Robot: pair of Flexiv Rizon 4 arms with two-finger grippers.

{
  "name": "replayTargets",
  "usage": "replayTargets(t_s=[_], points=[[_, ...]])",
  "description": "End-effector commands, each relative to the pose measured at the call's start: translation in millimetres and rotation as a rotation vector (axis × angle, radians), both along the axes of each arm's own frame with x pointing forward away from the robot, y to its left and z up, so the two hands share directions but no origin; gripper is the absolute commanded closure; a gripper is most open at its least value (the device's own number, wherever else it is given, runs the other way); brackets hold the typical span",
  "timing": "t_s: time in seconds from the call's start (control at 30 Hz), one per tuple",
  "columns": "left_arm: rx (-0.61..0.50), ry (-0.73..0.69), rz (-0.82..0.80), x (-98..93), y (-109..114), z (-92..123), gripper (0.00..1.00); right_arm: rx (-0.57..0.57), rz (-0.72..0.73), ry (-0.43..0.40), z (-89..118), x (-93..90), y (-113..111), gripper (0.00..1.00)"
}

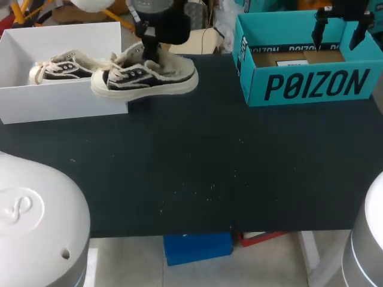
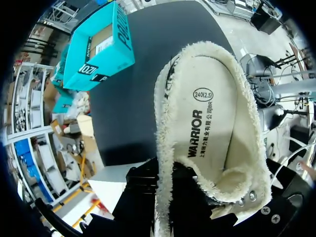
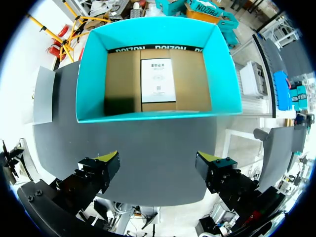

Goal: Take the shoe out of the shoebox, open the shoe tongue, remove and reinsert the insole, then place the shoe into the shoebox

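Note:
A black low shoe (image 1: 143, 78) with a cream sole and fleecy lining hangs well above the table, beside the white shoebox (image 1: 60, 101). My left gripper (image 1: 151, 57) is shut on its side collar. In the left wrist view the shoe (image 2: 212, 123) fills the space ahead of the gripper (image 2: 170, 182), showing its printed insole; the yellow tips are hidden by the collar. A second matching shoe (image 1: 60, 69) lies inside the white box. My right gripper (image 1: 338, 27) hovers open over the teal box (image 1: 311, 84), its fingers (image 3: 106, 163) wide apart with nothing between them.
The teal box (image 3: 148, 116) at the back right stands open, showing a brown cardboard floor with a white label (image 3: 157, 81). A corner of the white box (image 2: 113, 182) lies beside my left gripper. Dark table surface (image 1: 209, 167) stretches across the middle and front.

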State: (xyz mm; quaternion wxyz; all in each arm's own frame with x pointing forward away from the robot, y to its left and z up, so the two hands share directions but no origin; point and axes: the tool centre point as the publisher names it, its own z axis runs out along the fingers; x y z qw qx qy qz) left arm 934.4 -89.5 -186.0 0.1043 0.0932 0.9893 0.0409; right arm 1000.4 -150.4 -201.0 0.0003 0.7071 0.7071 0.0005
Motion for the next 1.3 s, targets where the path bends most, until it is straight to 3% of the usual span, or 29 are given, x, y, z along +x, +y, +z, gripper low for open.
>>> replayTargets(t_s=[0.03, 0.27, 0.47, 0.83, 1.03, 1.3], points=[[0.098, 0.03, 0.0, -5.7, -56.5, -33.9, 1.0, 0.0, 0.0, 0.001, 0.5, 0.0, 0.2, 0.0], [0.121, 0.115, -0.034, -25.4, -102.8, -86.5, 1.0, 0.0, 0.0, 0.001, 0.5, 0.0, 0.2, 0.0], [0.139, 0.162, -0.033, -34.8, -117.5, -128.0, 1.0, 0.0, 0.0, 0.001, 0.5, 0.0, 0.2, 0.0], [0.127, 0.186, 0.035, -41.7, -119.0, -183.1, 1.0, 0.0, 0.0, 0.001, 0.5, 0.0, 0.2, 0.0], [0.135, 0.181, 0.047, -42.0, -110.6, -197.6, 1.0, 0.0, 0.0, 0.001, 0.5, 0.0, 0.2, 0.0], [0.173, 0.162, 0.046, -26.5, -93.6, -210.4, 1.0, 0.0, 0.0, 0.001, 0.5, 0.0, 0.2, 0.0]])
